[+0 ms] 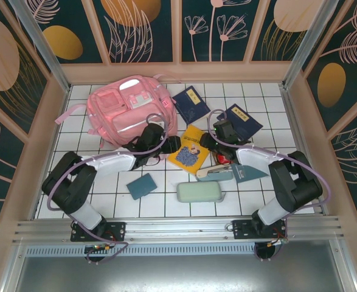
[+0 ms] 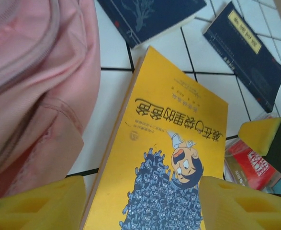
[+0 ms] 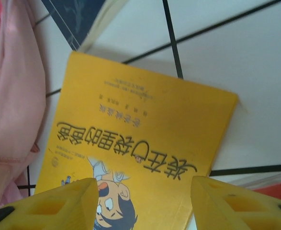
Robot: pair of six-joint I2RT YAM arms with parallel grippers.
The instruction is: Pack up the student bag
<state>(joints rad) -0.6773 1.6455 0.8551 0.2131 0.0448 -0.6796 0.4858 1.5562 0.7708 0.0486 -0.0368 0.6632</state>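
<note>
Student bag (image 1: 126,109) laid at far left of counter (image 1: 166,204). Yellow book (image 1: 189,157), navy books (image 1: 191,103), teal notebook (image 1: 142,185) and green case (image 1: 200,192) seen outside it. Packing judged barely begun. Left gripper (image 2: 140,201) and right gripper (image 3: 142,203) poised over yellow book, jaws parted, nothing grasped.

One camera hangs high over the near edge and looks down on the whole tiled counter (image 1: 263,97). The two wrist cameras sit low and close, facing far; both share the yellow book (image 2: 169,143), the student bag (image 3: 6,96) at left.
</note>
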